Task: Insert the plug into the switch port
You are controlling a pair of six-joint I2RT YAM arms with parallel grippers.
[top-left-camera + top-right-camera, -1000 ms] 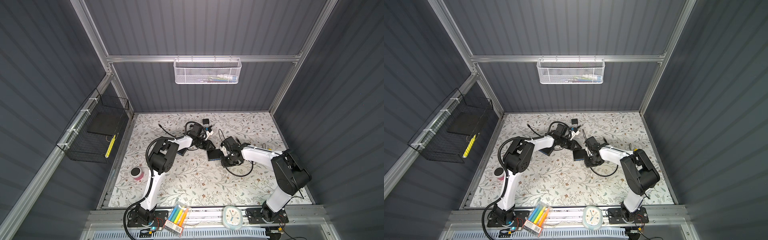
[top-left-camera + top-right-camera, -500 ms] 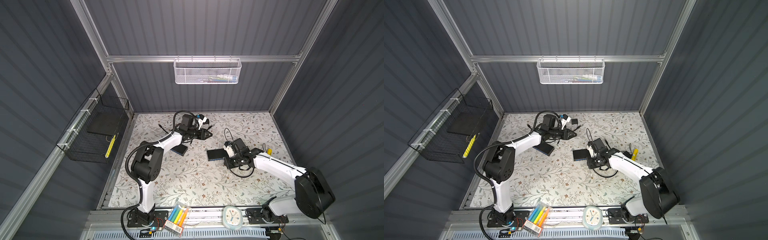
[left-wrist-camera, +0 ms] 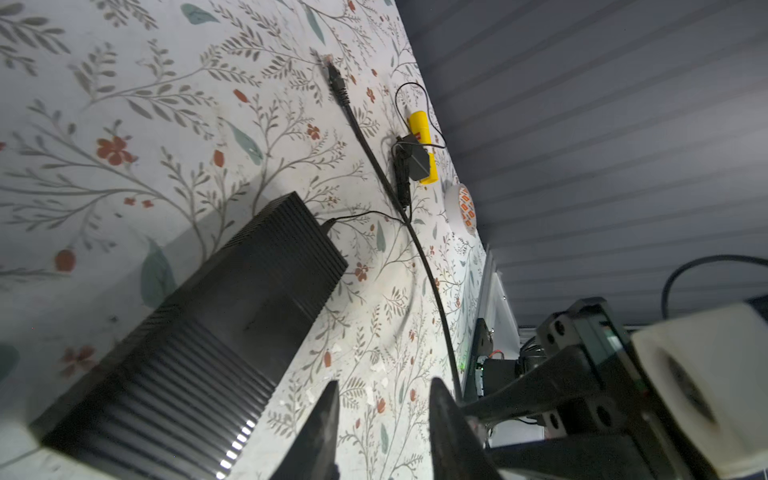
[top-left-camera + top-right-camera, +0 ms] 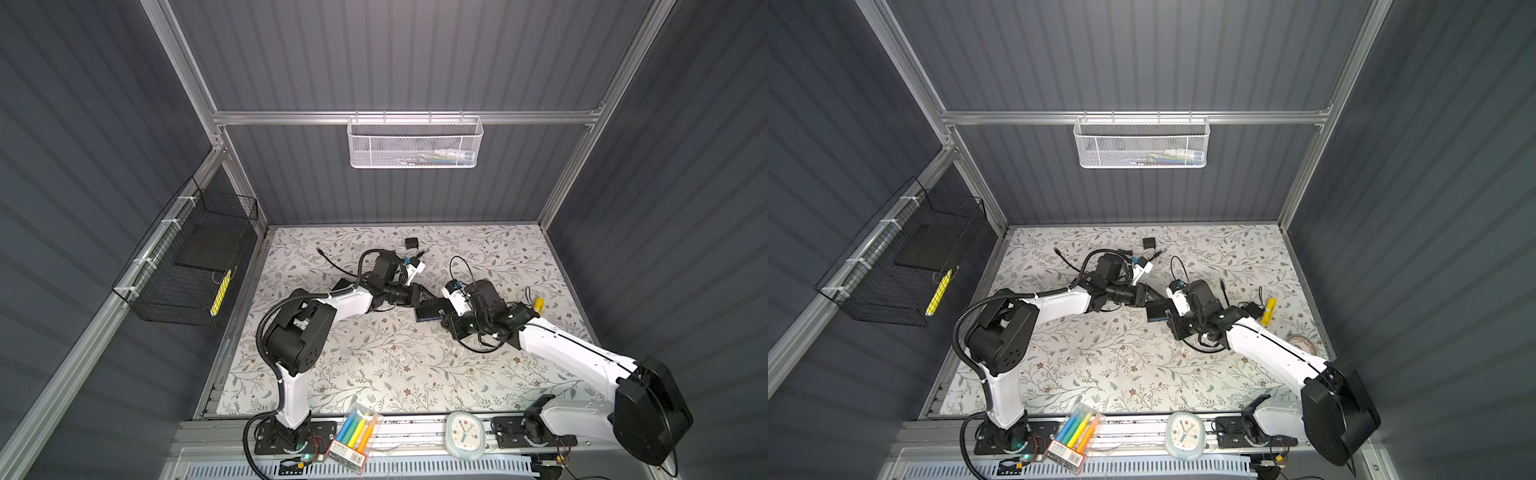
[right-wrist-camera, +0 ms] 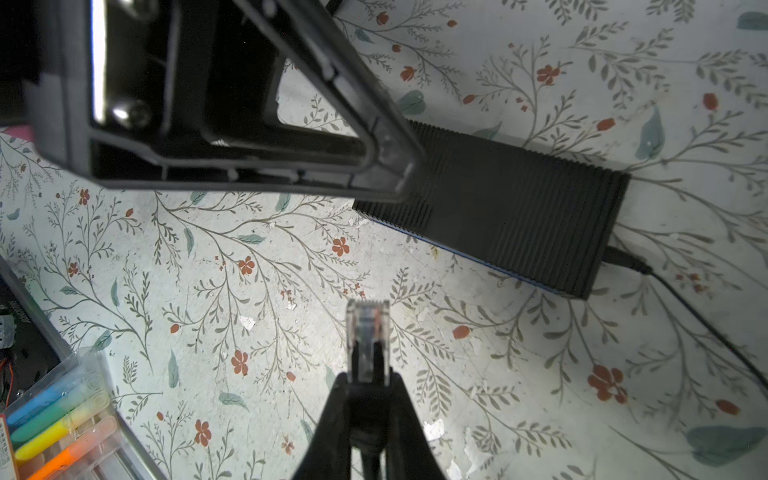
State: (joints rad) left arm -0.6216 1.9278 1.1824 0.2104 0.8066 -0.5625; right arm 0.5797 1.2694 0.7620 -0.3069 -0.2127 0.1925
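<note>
One plug (image 5: pixel 368 332) in right end effector (image 5: pixel 368 384), switch (image 5: pixel 511 216) near

Both my top views looking steeply down over the whole floral tabletop (image 4: pixel 374 365), my left wrist camera peering low beside the black ribbed switch box (image 3: pixel 216 332), my right one sharing it from close above.

A clear network plug (image 5: pixel 368 328) sticks out from the closed right claw (image 5: pixel 368 380), its end towards the switch (image 5: pixel 498 216). The switch, a black ribbed box, lies flat on the floral bench (image 5: pixel 249 249), near the plug but apart.
</note>
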